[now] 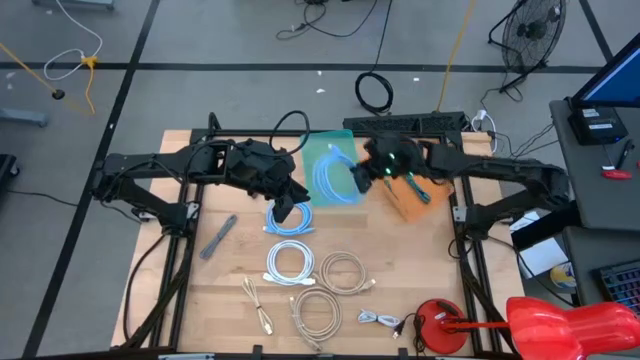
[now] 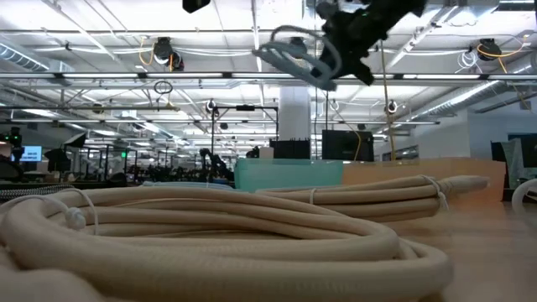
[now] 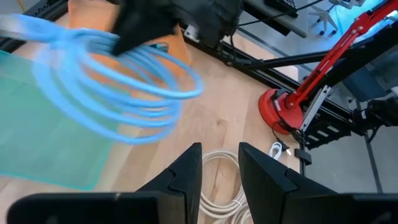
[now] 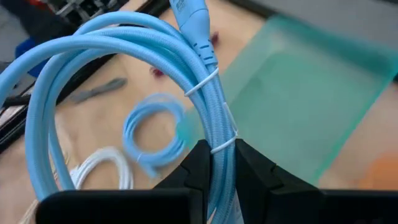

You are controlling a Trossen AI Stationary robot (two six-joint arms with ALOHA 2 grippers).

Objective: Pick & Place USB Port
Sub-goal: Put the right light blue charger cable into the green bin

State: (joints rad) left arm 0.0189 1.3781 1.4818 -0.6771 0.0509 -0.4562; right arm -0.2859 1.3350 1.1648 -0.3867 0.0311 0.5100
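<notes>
A light blue coiled cable [image 1: 333, 178] [image 4: 124, 56], bound with white ties, hangs in my right gripper [image 1: 362, 178] [image 4: 217, 158], which is shut on it above the translucent green tray [image 1: 322, 148] [image 4: 305, 81]. The low view shows this coil [image 2: 294, 50] lifted high over the tray [image 2: 285, 172]. A second blue coil [image 1: 290, 222] [image 4: 152, 134] lies flat on the table in front of the tray. My left gripper [image 1: 287, 208] [image 3: 221, 168] hovers high above that second coil, open and touching nothing. An orange tray [image 1: 405, 203] sits to the right of the green one. My right gripper pinches the blue coil's bundled strands [image 4: 219, 134] between its two fingers, beside the white ties, with the fingers lying across the bundle. The coil is lifted clear and hangs beyond the fingers toward the table's left, over the green tray.
Nearer the front edge lie a white coil [image 1: 289, 263], two beige coils [image 1: 343, 270] [image 1: 316, 310], small loose cables [image 1: 258, 305] [image 1: 380, 320] and a grey flat piece [image 1: 218, 237]. A red lamp base [image 1: 440, 325] stands at the front right corner.
</notes>
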